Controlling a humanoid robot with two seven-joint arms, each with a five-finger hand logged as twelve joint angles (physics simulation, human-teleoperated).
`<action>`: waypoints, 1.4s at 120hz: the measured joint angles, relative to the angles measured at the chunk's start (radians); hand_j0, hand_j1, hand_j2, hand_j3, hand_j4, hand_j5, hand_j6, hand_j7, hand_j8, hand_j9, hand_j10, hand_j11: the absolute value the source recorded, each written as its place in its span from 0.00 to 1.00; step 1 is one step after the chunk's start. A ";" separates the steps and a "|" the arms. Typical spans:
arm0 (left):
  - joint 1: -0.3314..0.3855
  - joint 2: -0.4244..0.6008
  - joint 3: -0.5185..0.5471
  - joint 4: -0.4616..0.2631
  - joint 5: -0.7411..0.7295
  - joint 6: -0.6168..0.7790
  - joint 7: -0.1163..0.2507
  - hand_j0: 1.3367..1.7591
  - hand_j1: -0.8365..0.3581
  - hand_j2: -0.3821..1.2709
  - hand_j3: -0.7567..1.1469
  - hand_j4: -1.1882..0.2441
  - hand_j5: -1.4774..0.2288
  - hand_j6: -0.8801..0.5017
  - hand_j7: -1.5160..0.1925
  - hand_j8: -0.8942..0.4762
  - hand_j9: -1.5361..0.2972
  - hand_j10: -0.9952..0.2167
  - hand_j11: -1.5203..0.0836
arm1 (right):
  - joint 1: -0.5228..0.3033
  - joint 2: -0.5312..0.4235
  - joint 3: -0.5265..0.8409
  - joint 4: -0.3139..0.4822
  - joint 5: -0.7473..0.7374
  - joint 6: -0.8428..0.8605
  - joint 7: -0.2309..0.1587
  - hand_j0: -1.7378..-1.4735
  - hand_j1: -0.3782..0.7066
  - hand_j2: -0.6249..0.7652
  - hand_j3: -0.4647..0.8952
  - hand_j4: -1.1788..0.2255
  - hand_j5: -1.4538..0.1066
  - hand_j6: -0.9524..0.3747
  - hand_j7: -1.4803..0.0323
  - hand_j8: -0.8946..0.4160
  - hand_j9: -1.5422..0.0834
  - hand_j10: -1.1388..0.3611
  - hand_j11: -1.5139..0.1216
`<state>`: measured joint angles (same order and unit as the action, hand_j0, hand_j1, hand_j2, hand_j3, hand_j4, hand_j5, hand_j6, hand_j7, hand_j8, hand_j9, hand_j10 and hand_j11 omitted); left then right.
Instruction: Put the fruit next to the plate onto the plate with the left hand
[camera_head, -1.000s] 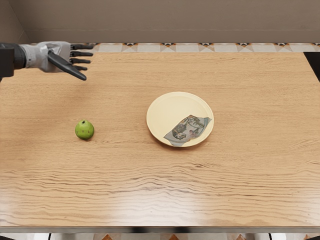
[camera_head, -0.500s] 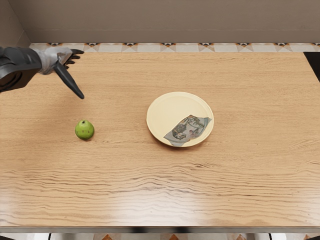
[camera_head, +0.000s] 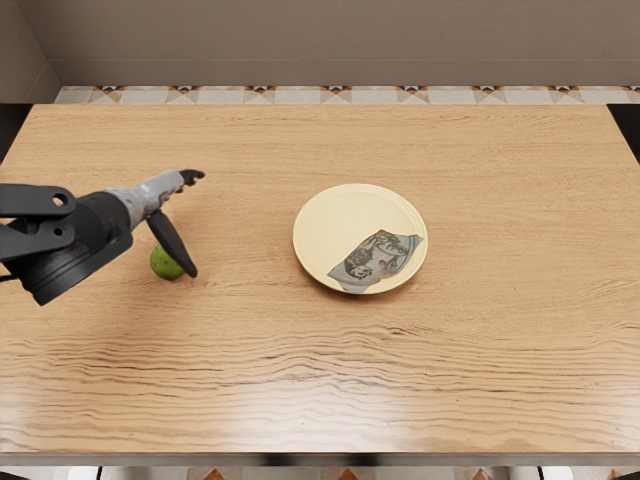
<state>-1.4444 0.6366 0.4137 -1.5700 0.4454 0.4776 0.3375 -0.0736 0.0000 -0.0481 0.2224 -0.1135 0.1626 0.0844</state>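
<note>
Centrally, the table (camera_head: 480, 330) carries a cream plate (camera_head: 332, 212) whose only content is a printed picture patch, too small to read. Left of the plate and well apart from it, the left hand (camera_head: 157, 206) hangs with fingers stretched out, gripping nothing. Its thumb crosses the green fruit (camera_head: 160, 266), which lies on the wood.

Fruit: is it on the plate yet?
No, the green fruit lies on the table left of the plate, partly behind the left hand.

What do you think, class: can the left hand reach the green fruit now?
Probably yes: the left hand is right at the green fruit, fingers open, with nothing between them; the plate lies apart.
</note>
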 joint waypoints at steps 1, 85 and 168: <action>0.000 0.001 0.002 -0.001 0.000 0.002 0.000 0.76 0.93 0.24 0.40 0.78 0.82 0.59 0.84 0.60 0.79 0.77 0.90 | 0.000 0.000 0.000 0.000 0.000 0.000 0.000 0.30 0.04 0.45 0.34 0.83 0.92 0.71 0.97 0.67 0.94 0.75 0.91; 0.055 0.038 0.040 -0.029 0.001 0.059 -0.004 0.76 0.61 0.28 0.40 0.56 0.58 0.36 0.60 0.37 0.57 0.51 0.64 | 0.000 0.000 0.000 0.000 0.000 0.000 0.000 0.30 0.04 0.45 0.34 0.83 0.92 0.71 0.97 0.67 0.94 0.75 0.91; 0.061 0.024 0.037 -0.039 0.000 0.057 -0.002 0.76 0.46 0.40 0.40 0.41 0.40 0.25 0.43 0.32 0.41 0.35 0.46 | 0.000 0.000 0.000 0.000 0.000 0.000 0.000 0.30 0.04 0.45 0.34 0.83 0.92 0.71 0.97 0.67 0.94 0.75 0.91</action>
<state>-1.3839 0.6601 0.4508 -1.6088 0.4456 0.5344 0.3354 -0.0736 0.0000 -0.0482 0.2224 -0.1135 0.1626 0.0844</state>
